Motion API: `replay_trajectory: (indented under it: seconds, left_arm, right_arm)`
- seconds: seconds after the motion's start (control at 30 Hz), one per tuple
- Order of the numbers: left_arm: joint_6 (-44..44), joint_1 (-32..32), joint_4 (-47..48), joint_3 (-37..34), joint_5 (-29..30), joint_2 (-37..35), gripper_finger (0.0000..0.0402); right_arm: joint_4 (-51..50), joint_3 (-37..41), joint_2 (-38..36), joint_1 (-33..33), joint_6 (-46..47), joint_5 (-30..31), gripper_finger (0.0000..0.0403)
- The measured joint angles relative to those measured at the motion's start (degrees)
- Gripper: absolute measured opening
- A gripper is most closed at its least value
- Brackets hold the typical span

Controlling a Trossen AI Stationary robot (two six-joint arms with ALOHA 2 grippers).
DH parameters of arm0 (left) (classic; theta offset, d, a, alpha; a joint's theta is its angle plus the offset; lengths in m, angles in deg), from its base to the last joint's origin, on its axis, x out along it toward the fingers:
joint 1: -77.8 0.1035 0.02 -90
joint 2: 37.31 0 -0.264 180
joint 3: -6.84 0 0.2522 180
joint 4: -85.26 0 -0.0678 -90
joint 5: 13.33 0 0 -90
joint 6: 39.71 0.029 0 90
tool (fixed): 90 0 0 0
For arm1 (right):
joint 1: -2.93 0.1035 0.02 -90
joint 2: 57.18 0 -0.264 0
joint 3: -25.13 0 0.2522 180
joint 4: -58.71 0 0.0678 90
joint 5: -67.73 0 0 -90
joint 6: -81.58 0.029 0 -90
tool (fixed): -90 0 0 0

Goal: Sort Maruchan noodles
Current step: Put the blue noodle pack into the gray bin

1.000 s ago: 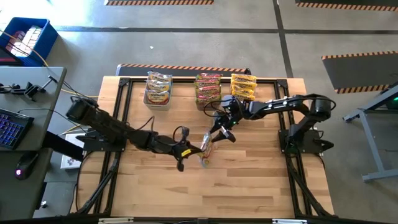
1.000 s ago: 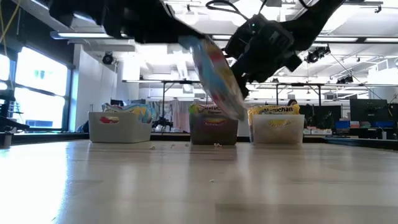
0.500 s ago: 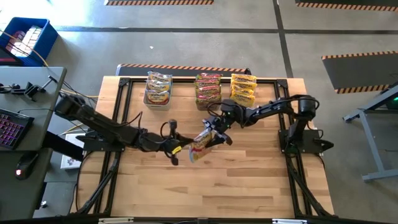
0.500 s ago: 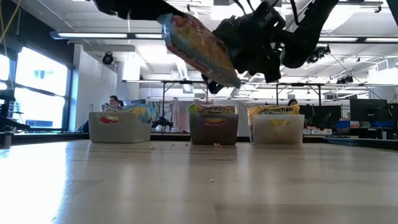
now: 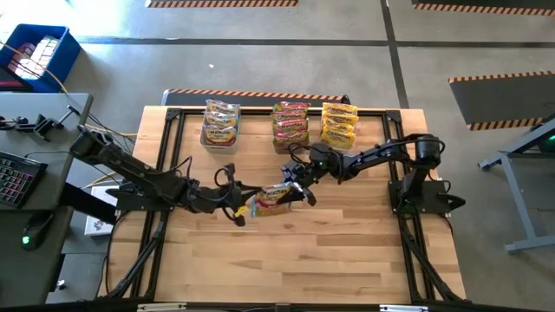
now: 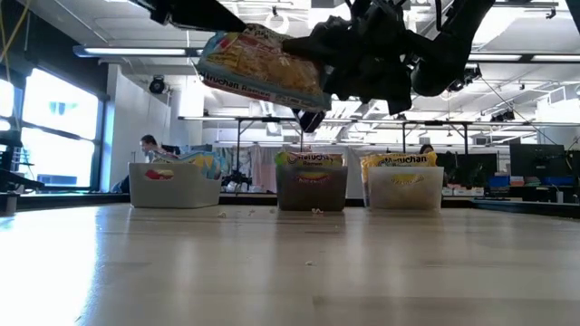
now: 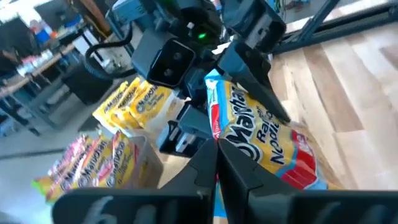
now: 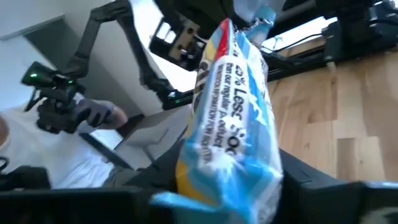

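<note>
Mid-frame in the high view, the left gripper (image 5: 241, 208) is clamped on a noodle packet (image 5: 270, 198), the right gripper (image 5: 299, 185) closing on its other end; the packet now lies flatter, farther left than before.

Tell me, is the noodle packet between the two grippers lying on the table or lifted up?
Lifted: in the low view, the packet hangs high above the table, between both grippers.

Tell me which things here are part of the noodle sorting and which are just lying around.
Job: packet held by left gripper, right gripper at its other end; three tubs of packets.
Lying about: keyboard, mouse, blue crate.
</note>
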Motion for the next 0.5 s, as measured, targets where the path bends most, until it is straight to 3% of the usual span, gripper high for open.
replay_trajectory:
  seconds: [0.23,0.4,0.5]
  left_arm:
    - [-13.0,0.3,9.3,0.0,-3.2,-5.8,0.0041]
    - [-24.2,2.9,15.5,0.0,-11.9,-12.5,0.0080]
    - [-29.0,5.4,17.9,0.0,-17.4,-15.7,0.0107]
  right_arm:
    - [0.2,0.0,0.0,0.0,0.8,2.1,0.0087]
    - [-2.0,-0.6,-0.7,-0.6,0.2,1.9,0.0086]
    - [-10.4,-3.5,-1.6,-0.5,-4.6,2.9,0.0086]
